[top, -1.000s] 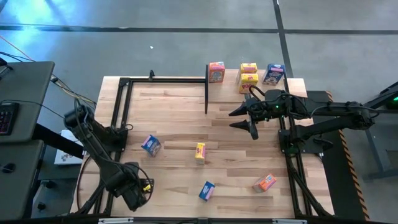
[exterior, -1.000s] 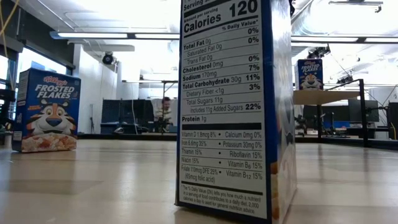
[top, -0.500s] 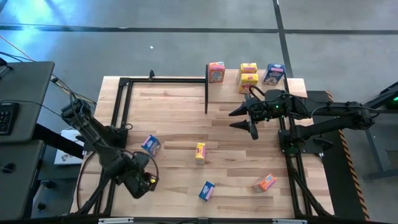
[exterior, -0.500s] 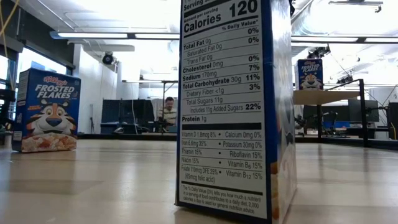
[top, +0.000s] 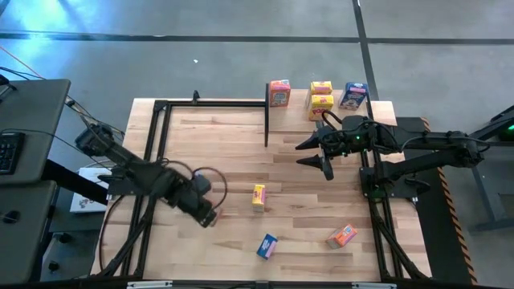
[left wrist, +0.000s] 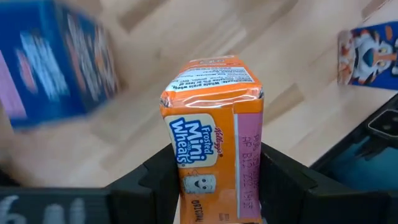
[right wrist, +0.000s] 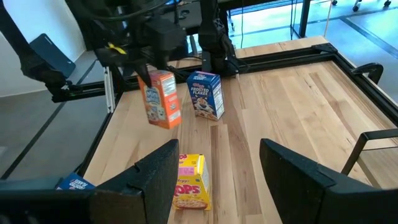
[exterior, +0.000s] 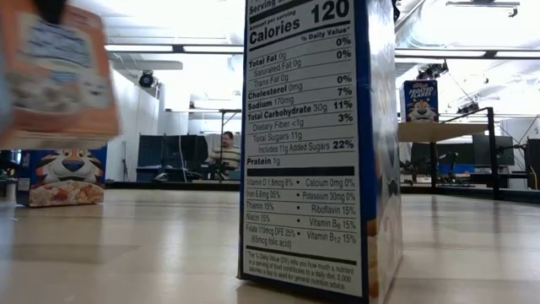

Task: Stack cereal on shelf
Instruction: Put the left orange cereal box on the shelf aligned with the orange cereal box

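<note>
Seen from above, the table [top: 321, 201] carried the shelf [top: 299, 103] at its one o'clock corner, with four boxes already on it. So I judged the stacking about half done.

The left gripper [left wrist: 214, 171], at about eight o'clock from the table's centre, was clenched on an orange box [left wrist: 211, 124], holding it upright and clear of the wood. I took this step to be the carry.

The right gripper [top: 315, 157] hung released just at six o'clock of the shelf, idle.

Loose on the table lay a yellow box [top: 258, 197], a blue box [top: 267, 246] and a second orange one [top: 342, 236]. A Frosted Flakes box [right wrist: 205, 94] stood just beside my load.

The next move called for a long swing toward one o'clock, lifting over the shelf edge and passing the right arm without a brush.
</note>
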Controlling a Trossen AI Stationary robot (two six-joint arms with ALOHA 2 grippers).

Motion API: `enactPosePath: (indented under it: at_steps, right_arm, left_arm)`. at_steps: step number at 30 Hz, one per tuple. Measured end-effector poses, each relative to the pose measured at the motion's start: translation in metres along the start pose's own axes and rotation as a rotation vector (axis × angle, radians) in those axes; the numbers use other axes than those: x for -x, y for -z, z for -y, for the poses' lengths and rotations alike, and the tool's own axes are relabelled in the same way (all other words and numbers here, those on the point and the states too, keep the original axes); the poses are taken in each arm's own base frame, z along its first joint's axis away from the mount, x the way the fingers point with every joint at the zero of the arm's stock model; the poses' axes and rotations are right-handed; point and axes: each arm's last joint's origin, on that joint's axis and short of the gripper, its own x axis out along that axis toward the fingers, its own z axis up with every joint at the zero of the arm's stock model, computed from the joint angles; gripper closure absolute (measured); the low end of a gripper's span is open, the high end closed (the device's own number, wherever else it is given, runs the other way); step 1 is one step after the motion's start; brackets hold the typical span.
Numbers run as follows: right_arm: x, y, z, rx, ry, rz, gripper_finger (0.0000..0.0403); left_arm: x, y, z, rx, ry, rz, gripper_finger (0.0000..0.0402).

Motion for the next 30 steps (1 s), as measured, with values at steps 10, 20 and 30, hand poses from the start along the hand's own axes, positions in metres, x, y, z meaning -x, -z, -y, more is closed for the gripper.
enactPosePath:
  at_steps: [10, 20, 30]
  right_arm:
    - [0.000, 0.000, 0.000, 0.000, 0.000, 0.000, 0.0185]
    - [0.000, 0.000, 0.000, 0.000, -0.001, 0.000, 0.0185]
    - [0.000, 0.000, 0.000, 0.000, -0.001, 0.000, 0.0185]
  left_arm:
    - [0.004, -0.056, -0.013, -0.158, 0.018, 0.023, 0.0234]
    - [0.016, -0.104, -0.032, -0.327, 0.005, 0.107, 0.0234]
    - [0.010, -0.144, -0.058, -0.577, -0.125, 0.144, 0.0234]
